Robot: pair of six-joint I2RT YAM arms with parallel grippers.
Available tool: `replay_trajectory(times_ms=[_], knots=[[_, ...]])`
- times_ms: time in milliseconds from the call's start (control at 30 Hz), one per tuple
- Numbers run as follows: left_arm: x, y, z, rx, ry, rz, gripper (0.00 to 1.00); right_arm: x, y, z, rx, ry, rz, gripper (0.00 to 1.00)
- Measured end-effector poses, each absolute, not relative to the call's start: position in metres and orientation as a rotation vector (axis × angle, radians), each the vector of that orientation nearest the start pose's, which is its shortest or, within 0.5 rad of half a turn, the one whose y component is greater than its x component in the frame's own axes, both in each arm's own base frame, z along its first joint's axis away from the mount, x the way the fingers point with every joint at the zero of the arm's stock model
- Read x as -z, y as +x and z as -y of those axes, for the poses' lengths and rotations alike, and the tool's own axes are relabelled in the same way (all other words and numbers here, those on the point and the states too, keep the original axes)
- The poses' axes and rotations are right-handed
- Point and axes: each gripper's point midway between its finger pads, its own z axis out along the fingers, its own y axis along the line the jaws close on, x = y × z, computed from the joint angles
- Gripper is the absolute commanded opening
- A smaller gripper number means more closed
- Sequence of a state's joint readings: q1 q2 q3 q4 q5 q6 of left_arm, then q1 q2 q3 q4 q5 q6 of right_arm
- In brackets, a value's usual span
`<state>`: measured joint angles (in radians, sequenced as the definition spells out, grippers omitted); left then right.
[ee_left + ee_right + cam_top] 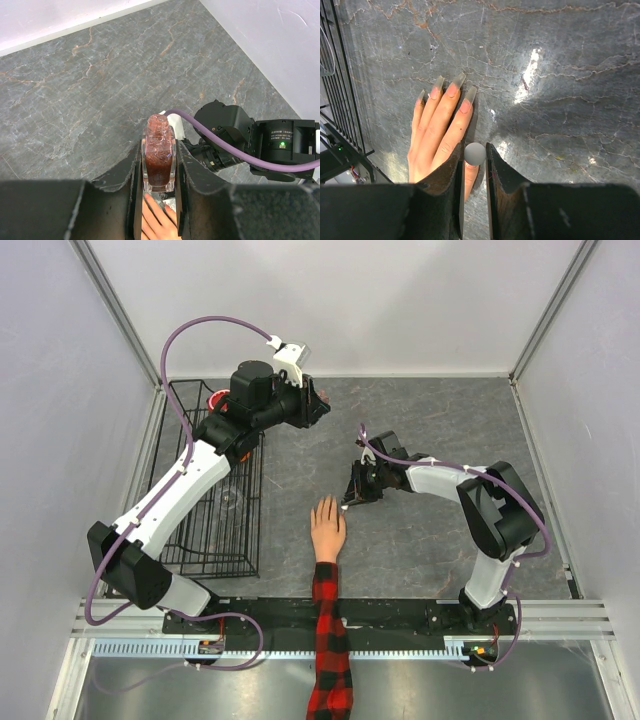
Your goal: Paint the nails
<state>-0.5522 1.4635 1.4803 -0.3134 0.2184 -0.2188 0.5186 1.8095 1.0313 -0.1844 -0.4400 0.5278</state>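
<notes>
On the grey table (560, 100) a hand (435, 135) lies flat, nails (451, 89) up; the left gripper (159, 150) clamps a bottle (158, 131), the right gripper (474, 156) a grey cap (475, 152).

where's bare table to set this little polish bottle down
Free: grey stone tabletop between back wall and right arm, and the strip right of the peach mannequin hand. Crowded: black wire basket on the left, right gripper beside that hand.
</notes>
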Motion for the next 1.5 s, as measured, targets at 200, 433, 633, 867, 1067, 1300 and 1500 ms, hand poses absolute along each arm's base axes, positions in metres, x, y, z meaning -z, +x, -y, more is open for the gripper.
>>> replay_trajectory(times_ms=[200,433,633,867,1067,1300,1500], knots=[[-0.33,0.364,0.279,0.73,0.472,-1.867,0.02,-0.036,0.299,-0.279,-0.943,-0.178,-2.675,0.0],[-0.334,0.364,0.279,0.73,0.472,-1.863,0.02,-0.038,0.301,-0.28,-0.949,-0.18,-2.667,0.0],[-0.334,0.364,0.279,0.73,0.472,-1.862,0.02,-0.038,0.302,-0.28,-0.952,-0.18,-2.665,0.0],[-0.334,0.364,0.279,0.73,0.472,-1.864,0.02,-0.039,0.305,-0.281,-0.952,-0.177,-2.66,0.0],[-0.333,0.363,0.279,0.729,0.473,-1.871,0.02,-0.04,0.31,-0.283,-0.953,-0.176,-2.653,0.0],[-0.335,0.362,0.278,0.729,0.473,-1.873,0.02,-0.039,0.306,-0.275,-0.912,-0.153,-2.687,0.0],[-0.335,0.362,0.278,0.728,0.473,-1.873,0.02,-0.055,0.303,-0.271,-0.906,-0.162,-2.665,0.0]])
